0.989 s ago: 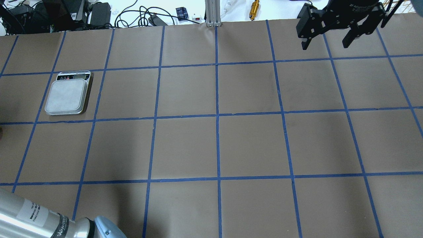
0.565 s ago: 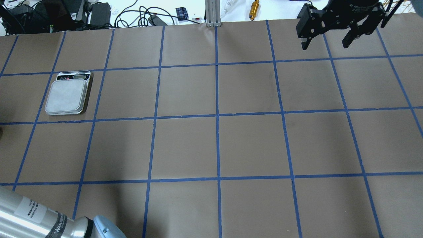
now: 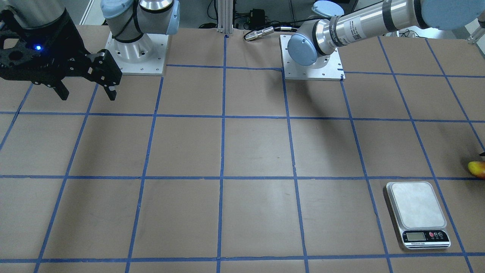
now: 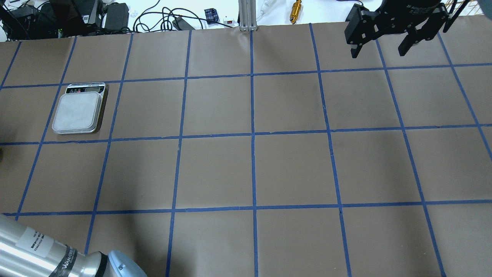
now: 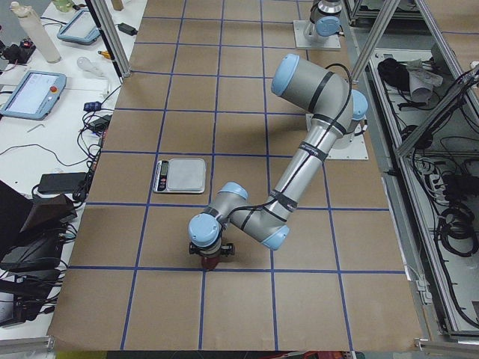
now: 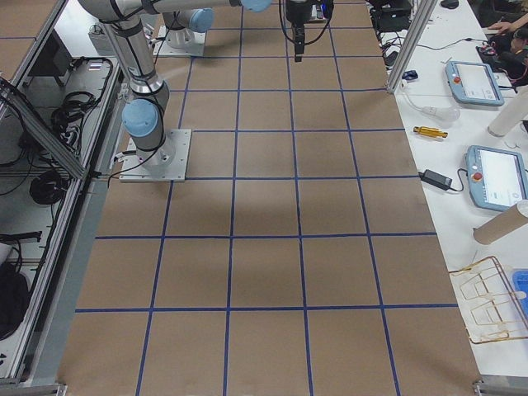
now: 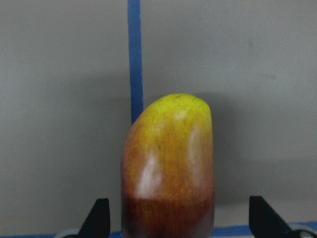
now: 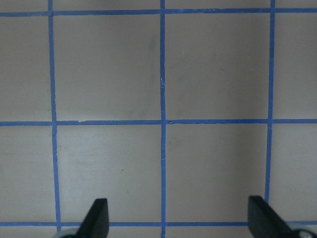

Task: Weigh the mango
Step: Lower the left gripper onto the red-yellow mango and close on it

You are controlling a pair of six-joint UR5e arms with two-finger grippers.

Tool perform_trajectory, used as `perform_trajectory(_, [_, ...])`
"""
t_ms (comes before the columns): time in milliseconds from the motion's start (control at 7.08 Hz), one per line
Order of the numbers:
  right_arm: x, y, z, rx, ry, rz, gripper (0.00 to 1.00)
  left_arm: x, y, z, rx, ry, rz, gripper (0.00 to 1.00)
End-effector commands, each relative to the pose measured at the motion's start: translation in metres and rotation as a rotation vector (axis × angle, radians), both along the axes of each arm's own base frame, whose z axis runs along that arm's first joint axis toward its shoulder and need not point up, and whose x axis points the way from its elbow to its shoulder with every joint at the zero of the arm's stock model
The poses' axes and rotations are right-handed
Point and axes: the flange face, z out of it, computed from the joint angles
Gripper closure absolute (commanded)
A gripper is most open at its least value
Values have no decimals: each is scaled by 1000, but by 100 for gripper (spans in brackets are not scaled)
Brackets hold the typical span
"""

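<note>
The mango [image 7: 168, 163], yellow at the far end and red near me, lies on the brown paper between the fingers of my left gripper [image 7: 179, 210]. The jaws stand wide apart with gaps on both sides of the fruit. The mango shows at the right edge of the front view [image 3: 477, 169] and under the near arm's gripper in the exterior left view [image 5: 210, 262]. The silver scale [image 4: 78, 111] has a bare platform; it also shows in the front view [image 3: 416, 207]. My right gripper [image 4: 380, 48] is open and empty, high over the far right of the table.
The table [image 4: 253, 169] is covered in brown paper with a blue tape grid. An aluminium post [image 4: 246, 15], a gold cylinder [image 4: 296, 10] and cables lie beyond the far edge. My left arm's tube [image 4: 42, 254] crosses the near left corner.
The left arm's tube has hardly shifted in the overhead view. The right gripper has barely moved.
</note>
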Motion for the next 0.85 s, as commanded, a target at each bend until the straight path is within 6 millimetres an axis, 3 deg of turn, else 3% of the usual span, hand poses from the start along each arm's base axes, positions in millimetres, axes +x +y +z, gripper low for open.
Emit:
perform_trajectory(0, [1, 1, 1, -1, 1, 1, 0, -2, 2, -12, -10, -10, 1, 0])
perform_trajectory(565, [0, 0, 1, -1, 1, 0, 0, -2, 0, -19, -27, 11, 0, 0])
perform_trajectory(707, [0, 0, 0, 0, 1, 1, 0, -2, 0, -19, -30, 13, 0, 5])
